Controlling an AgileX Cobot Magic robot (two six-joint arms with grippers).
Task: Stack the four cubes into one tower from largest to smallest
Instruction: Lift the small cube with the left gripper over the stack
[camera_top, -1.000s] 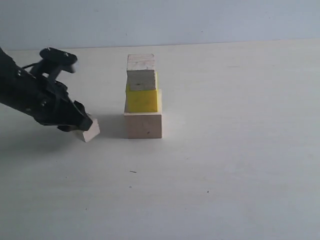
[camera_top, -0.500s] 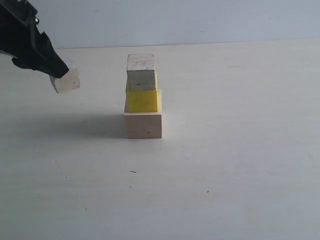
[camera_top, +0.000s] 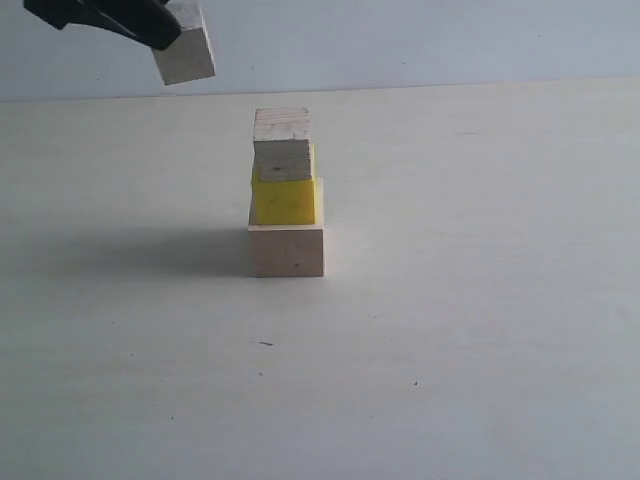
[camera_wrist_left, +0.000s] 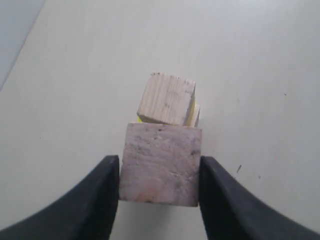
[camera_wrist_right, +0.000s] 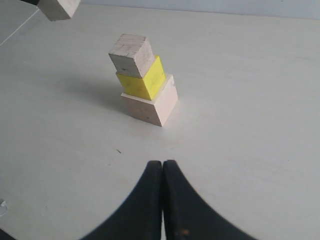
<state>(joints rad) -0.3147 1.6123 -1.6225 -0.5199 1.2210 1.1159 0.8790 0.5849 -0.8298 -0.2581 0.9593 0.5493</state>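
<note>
A second ago the left claw (camera_wrist_left: 159, 170) is down on the bench (camera_top: 480, 320), left of the stack, and the small cube (camera_top: 188, 50) touches the bench. Now the claw is high in the air. It squeezes the small cube from two sides, and the cube hangs well above the bench. It is higher than the top of the stack and still off to its left side. The stack has not moved.

From the outside view only the dark tip of the left claw shows. The rest is cut off at the top, and so is the top of the small cube. In the left wrist view the small cube hides most of the stack. Only the top of the middle cube (camera_top: 282, 145) and thin bits of yellow peek out behind it. The right claw (camera_wrist_right: 163, 170) shows only in its own view. Its two fingers are pressed tight together with nothing between them.

The small cube is pale wood with grey smudges, and it hangs tilted. The stack stands in the far half of the bench, about midway between the left and right edges. The big cube (camera_top: 287, 252) is at the bottom, pale wood with a tiny dark dot. The yellow cube (camera_top: 285, 202) sits on it. The middle cube sits on the yellow one, turned a little.
</note>
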